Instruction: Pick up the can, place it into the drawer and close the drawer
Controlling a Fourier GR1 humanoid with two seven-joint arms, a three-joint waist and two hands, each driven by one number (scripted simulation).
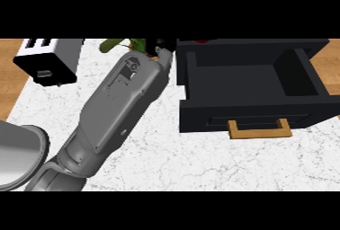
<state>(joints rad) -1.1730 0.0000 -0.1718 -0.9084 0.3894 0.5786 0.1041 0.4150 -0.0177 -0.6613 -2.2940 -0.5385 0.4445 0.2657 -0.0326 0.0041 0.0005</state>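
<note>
**Reach phase, can barely visible**

Toaster (48, 60) at bench (199, 157) far-left corner. Forearm (116, 112) stretches to far edge; left robot hand (159, 47) mostly hidden, grip can't tell. Can barely seen. Drawer (252, 85) open at right. Next: confirm grasp, carry right.

A white marble counter top with fine grey veining (199, 161) is seen across most of the view. Strips of warm brown wooden surface with visible grain are shown beyond it at the left edge (10, 76) and at the right edge (328, 76). A boxy silver and black toaster with dark slots on its top (48, 60) is set at the far left of the counter. A few green leaves of a plant (126, 44) are found at the far edge, partly hidden. The scene is lit evenly, and only soft shadows are cast on the marble.
</note>
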